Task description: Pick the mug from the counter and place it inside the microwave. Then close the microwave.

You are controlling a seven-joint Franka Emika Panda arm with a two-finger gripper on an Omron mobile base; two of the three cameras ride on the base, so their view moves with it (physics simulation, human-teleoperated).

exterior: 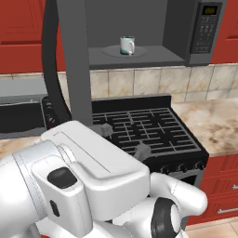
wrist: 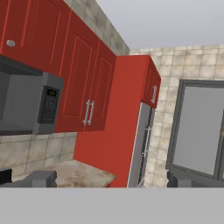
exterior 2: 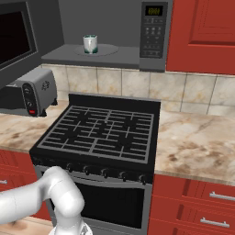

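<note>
Kitchen scene, red cabinets [wrist: 83, 74], tiled backsplash. Nearest: my pincer [wrist: 109, 178], its two dark finger tips [wrist: 41, 178] set wide apart with nothing between them. It is aimed up and off to the side, toward the cabinets and a tall fridge [wrist: 142, 144]. In the left base view my white arm [exterior: 93, 186] bulks in the foreground, and the pincer's two finger tips show just past it. Beyond it, black grated stove [exterior 2: 103, 131], with the counter [exterior 2: 193, 147] running on both sides over red drawers. Toaster oven [exterior 2: 30, 92] sits on the counter left of the stove. Farthest and above the stove: microwave [exterior 2: 153, 32], door [exterior: 69, 56] swung open. Mug [exterior: 127, 45] stands upright inside on the microwave floor, handle to the right, well apart from my pincer.
</note>
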